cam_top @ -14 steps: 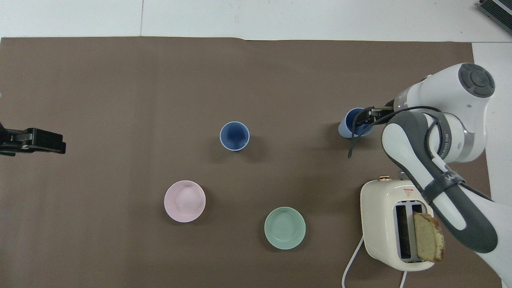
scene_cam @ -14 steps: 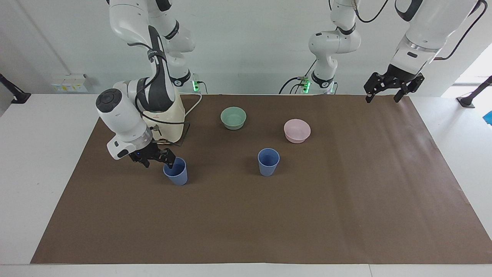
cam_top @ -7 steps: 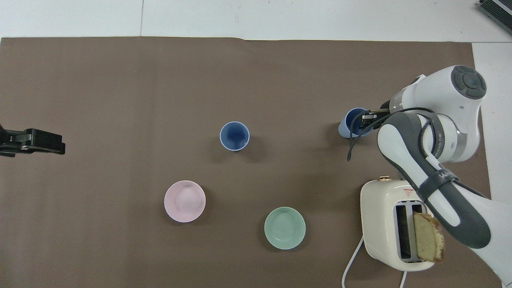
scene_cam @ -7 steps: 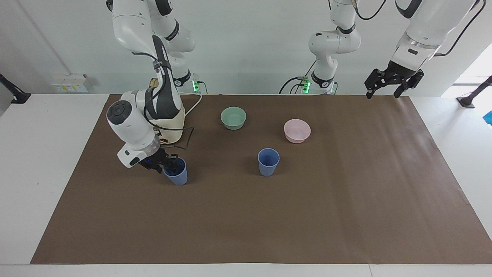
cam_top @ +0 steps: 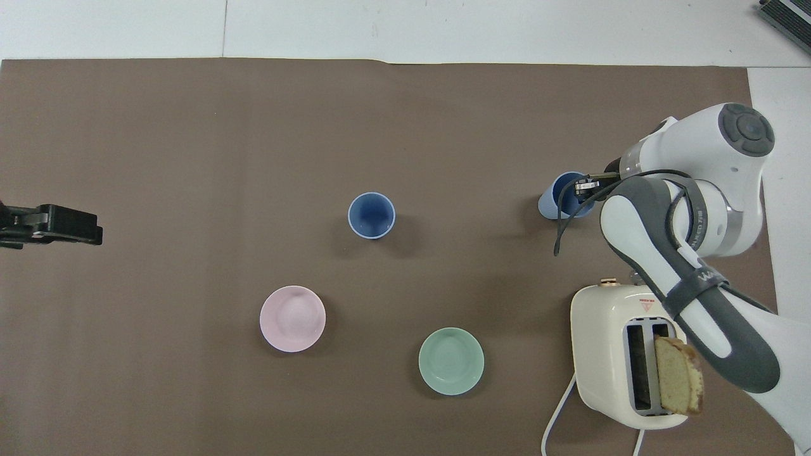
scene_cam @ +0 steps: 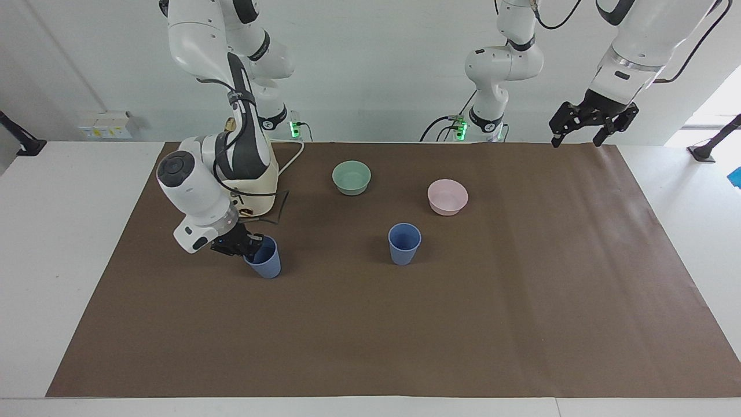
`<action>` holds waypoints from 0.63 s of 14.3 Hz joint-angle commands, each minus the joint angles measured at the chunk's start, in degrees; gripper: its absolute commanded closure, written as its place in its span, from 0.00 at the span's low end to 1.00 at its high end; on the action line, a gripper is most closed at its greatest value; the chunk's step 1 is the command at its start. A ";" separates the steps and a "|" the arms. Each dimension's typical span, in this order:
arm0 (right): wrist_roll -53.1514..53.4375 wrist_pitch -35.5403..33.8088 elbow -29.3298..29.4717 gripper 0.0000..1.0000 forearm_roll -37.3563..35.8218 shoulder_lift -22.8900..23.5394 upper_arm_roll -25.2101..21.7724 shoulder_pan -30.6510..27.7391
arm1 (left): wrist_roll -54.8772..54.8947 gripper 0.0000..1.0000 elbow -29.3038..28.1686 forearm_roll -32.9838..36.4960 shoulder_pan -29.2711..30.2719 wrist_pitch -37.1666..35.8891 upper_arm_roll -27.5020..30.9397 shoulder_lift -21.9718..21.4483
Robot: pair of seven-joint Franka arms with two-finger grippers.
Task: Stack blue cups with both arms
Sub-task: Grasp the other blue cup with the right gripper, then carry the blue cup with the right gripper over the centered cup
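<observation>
One blue cup (scene_cam: 404, 244) stands upright in the middle of the brown mat; it also shows in the overhead view (cam_top: 371, 215). The second blue cup (scene_cam: 265, 263) is toward the right arm's end of the table, farther from the robots than the toaster; it shows in the overhead view too (cam_top: 552, 201). My right gripper (scene_cam: 250, 246) is shut on this cup's rim on the side nearer the arm, one finger inside the cup (cam_top: 580, 190). The cup leans slightly. My left gripper (scene_cam: 590, 124) waits, open and empty, raised over the mat's edge at the left arm's end (cam_top: 54, 225).
A mint-green bowl (scene_cam: 351, 176) (cam_top: 451, 361) and a pink bowl (scene_cam: 447, 196) (cam_top: 293, 318) sit nearer the robots than the middle cup. A cream toaster (cam_top: 602, 354) with a bread slice (cam_top: 678, 383) stands by the right arm's base, partly hidden by the arm.
My right gripper's fingers closed on the cup's rim and the wrist drew in slightly, shifting the cup a little. My left gripper stayed almost still.
</observation>
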 commanded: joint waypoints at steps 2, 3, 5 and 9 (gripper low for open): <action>0.72 -5.21 5.30 1.00 1.35 -1.44 0.60 0.60 | 0.12 0.00 -0.52 -0.74 -0.06 -0.47 0.67 -0.87; 2.83 -6.19 6.36 1.00 1.26 -1.44 0.60 1.56 | 0.12 0.00 -0.52 -0.74 -0.06 -0.47 0.84 -0.87; 7.48 -6.55 7.95 1.00 0.82 -1.45 0.60 4.46 | 0.03 0.00 -0.52 -0.74 0.03 -0.47 0.93 -0.96; 16.73 -11.20 14.18 1.00 0.12 -1.36 0.60 11.23 | 0.12 0.00 -0.52 -0.74 -0.06 -0.47 0.93 -0.87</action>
